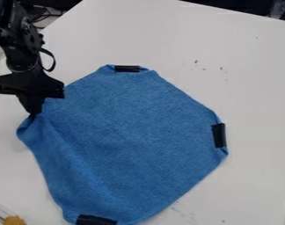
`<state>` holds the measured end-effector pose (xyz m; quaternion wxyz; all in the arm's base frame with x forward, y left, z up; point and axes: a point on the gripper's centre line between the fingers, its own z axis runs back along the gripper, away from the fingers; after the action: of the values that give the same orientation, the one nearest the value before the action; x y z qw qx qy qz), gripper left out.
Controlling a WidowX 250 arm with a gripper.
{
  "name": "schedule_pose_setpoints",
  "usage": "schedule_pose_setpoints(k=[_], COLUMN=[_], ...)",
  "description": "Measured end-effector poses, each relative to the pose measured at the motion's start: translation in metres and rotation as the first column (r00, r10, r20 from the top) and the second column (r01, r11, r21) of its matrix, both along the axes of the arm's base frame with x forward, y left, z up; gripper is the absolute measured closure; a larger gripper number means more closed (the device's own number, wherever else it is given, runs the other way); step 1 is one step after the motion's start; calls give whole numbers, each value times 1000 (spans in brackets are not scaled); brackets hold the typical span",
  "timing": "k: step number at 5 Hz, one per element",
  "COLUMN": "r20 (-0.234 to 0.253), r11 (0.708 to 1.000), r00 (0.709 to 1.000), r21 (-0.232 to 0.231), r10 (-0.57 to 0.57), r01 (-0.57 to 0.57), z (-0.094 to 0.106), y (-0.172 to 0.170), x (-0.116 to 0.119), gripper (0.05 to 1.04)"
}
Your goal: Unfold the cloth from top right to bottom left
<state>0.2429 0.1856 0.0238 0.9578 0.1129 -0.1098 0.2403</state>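
- Counter (250,88): white, carries everything I list below.
- Blue cloth (133,132): lies mostly spread across the middle and lower left of my view; soft ridges run down its left side from my tool (32,115).
- My black arm (21,48): comes in at the upper left.
- Tool: points down at the cloth's left corner, its fingers closed on the fabric.
- Black strips on the cloth: one at the bottom edge (96,220), one at the right (219,135), one at the top (127,69).
- Yellow-orange object (15,220): bottom left, partly visible.
- Dark specks (196,61): upper right of the cloth.
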Motion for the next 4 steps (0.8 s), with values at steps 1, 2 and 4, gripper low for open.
schedule_pose_setpoints(k=[1,2,4], r20=[2,23,35], r11=[999,999,998], r00=[1000,999,998], r21=[-24,-35,-24], r10=[21,30,53], r01=[-21,-29,-52], z=[-10,-14,-14], y=[3,10,27], x=[-8,-12,-24], gripper=[1003,844,267])
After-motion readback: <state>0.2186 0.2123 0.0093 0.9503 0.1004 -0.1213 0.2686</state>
